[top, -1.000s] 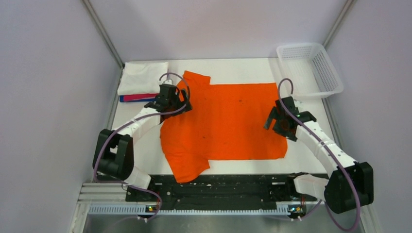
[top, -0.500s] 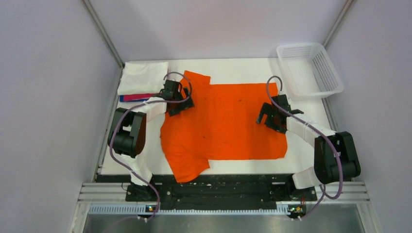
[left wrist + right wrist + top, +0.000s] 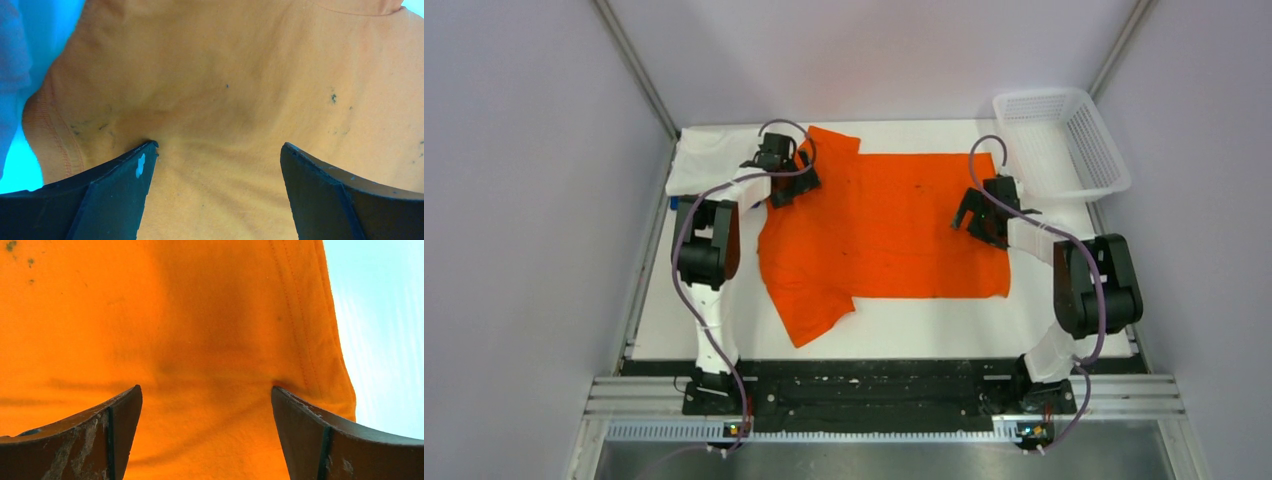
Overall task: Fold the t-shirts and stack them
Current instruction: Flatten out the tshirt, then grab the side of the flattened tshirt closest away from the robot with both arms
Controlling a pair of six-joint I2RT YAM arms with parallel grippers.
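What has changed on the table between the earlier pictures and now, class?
The open left gripper and open right gripper moved forward, farther from the robot, and the bright orange cloth t-shirt shifted forward with them. Nothing was gripped or released. The white plastic mesh basket stayed put.

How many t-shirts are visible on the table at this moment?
2. The orange t-shirt lies spread in the middle; a folded white t-shirt sits at the far-left corner. More may be hidden under it, behind the left arm.
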